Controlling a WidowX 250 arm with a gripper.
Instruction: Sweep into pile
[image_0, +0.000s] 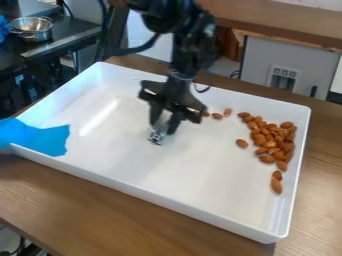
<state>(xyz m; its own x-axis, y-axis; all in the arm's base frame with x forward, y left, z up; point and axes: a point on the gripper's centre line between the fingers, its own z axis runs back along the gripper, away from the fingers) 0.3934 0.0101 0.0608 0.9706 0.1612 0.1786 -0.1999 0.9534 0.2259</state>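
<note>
See gripper (162, 134) over white tray (147, 170), well apart from bunched almonds (270, 144); cannot tell how open or whether holding anything

The tabletop (87, 210) is brown wood with thin lines in it. A big white tray (200, 170) with low walls sits flat on it. The tray's back side is near the tabletop's back edge. Brown wood shows in front and at the right.
</note>
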